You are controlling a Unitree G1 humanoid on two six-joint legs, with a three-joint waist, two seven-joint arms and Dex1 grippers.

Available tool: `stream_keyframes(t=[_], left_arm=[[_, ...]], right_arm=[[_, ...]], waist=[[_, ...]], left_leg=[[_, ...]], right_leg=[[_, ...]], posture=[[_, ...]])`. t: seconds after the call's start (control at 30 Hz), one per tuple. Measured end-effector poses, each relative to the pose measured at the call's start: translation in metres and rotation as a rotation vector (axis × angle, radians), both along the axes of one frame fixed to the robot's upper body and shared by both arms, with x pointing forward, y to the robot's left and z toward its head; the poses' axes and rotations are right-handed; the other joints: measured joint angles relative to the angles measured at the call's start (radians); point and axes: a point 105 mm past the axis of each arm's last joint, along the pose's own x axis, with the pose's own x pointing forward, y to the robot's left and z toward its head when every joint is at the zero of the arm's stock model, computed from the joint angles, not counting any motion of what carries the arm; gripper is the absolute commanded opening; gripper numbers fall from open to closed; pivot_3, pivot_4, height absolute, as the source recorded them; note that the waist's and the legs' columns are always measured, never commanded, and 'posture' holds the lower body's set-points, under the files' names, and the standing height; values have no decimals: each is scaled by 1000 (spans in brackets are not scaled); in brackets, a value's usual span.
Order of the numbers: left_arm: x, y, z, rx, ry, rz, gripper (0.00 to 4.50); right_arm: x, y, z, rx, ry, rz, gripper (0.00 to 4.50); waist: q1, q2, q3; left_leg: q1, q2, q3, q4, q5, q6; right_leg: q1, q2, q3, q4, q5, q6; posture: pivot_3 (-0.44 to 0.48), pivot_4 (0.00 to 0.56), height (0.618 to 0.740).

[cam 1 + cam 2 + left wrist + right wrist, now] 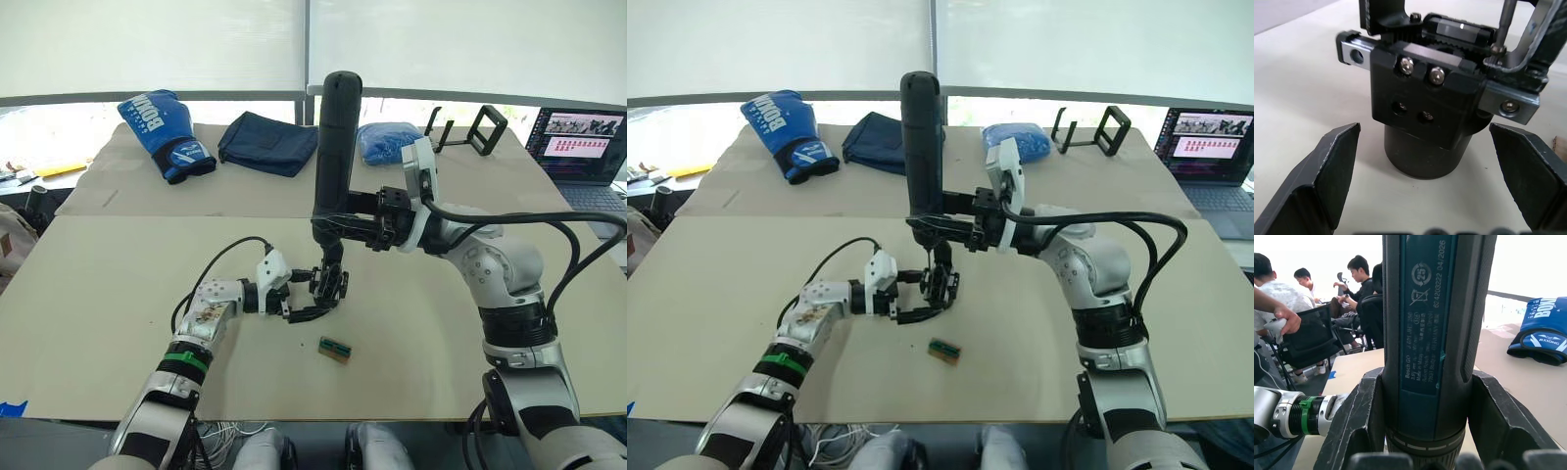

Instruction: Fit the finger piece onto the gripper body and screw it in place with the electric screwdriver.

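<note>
The gripper body [329,282] stands on its round base [1422,156] near the middle of the table [118,323]. My left gripper [315,297] is open, with its fingers [1332,166] on either side of the base and not touching it. My right gripper [340,228] is shut on the electric screwdriver [338,137], holding it upright above the body. The thin bit [1504,22] points down onto a screw [1497,49] on top of the body. I cannot tell the finger piece apart from the body's black parts.
A small green-brown block [334,350] lies just in front of the body. At the back of the table are a blue boxing glove [165,132], a dark bag [266,142], a blue bundle [387,140] and black stands [468,127]. A laptop [578,147] sits far right. People [1356,289] sit beyond the table.
</note>
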Motion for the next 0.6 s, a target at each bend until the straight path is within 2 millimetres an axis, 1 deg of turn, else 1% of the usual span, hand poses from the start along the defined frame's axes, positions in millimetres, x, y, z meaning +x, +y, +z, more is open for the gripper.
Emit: stream_keyframes(t=[0.13, 0.37, 0.5, 0.6], left_arm=[[0, -7, -2, -4, 16, -28, 4500], [0, -16, 2, -23, -3, -60, 4500], [0, -15, 1, -17, -8, -63, 4500], [1, -13, -3, -5, 7, -57, 4500]], right_arm=[[0, 0, 0, 0, 0, -1, 1940], [0, 0, 0, -1, 0, -1, 1940], [0, 0, 0, -1, 0, -2, 1940], [0, 0, 0, -1, -1, -2, 1940]], waist=[[0, 0, 0], [-1, 0, 0], [0, 0, 0], [-1, 0, 0]], left_leg=[[0, 0, 0, 0, 0, 0], [0, 0, 0, 0, 0, 0], [0, 0, 0, 0, 0, 0], [0, 0, 0, 0, 0, 0]], right_leg=[[0, 0, 0, 0, 0, 0], [0, 0, 0, 0, 0, 0], [0, 0, 0, 0, 0, 0], [0, 0, 0, 0, 0, 0]], posture=[[0, 150, 740], [0, 150, 740], [0, 150, 740], [0, 150, 740]])
